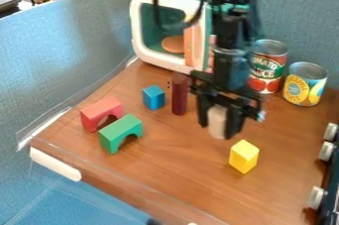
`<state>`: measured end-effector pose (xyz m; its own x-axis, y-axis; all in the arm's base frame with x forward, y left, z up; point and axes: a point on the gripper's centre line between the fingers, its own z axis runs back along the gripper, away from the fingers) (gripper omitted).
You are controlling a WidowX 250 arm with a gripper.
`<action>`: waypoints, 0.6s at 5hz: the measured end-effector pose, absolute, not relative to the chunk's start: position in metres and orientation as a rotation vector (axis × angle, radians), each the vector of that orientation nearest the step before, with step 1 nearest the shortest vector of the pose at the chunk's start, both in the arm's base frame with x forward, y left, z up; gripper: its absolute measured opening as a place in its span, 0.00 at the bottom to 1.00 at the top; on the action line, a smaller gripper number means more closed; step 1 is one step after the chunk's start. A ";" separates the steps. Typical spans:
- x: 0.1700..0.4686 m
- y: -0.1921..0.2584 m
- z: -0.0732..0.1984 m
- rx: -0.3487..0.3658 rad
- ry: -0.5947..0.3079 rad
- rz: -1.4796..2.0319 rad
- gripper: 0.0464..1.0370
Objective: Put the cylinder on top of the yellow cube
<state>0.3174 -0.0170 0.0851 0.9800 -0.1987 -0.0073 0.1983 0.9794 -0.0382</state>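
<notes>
Beige cylinder is grasped upright between the fingers of the black two-finger gripper. Yellow cube is seen near it, lower right in the view, with its top uncovered. To the left, a dark red upright block, a small blue block, a green arch block and a red arch block are noted on the brown wooden surface. Two printed metal cans, one red-and-green, one yellow, are placed at upper right.

Yellow cube, pale beige cylinder.
Blue cube, green arch, pinkish-red arch, dark red block, brown wood-grain table.
</notes>
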 end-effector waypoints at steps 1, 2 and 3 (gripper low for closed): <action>0.312 -0.037 0.080 0.000 0.022 -0.272 0.53; 0.312 -0.045 0.075 -0.015 -0.002 -0.282 0.53; 0.314 -0.041 0.071 -0.022 0.010 -0.282 0.53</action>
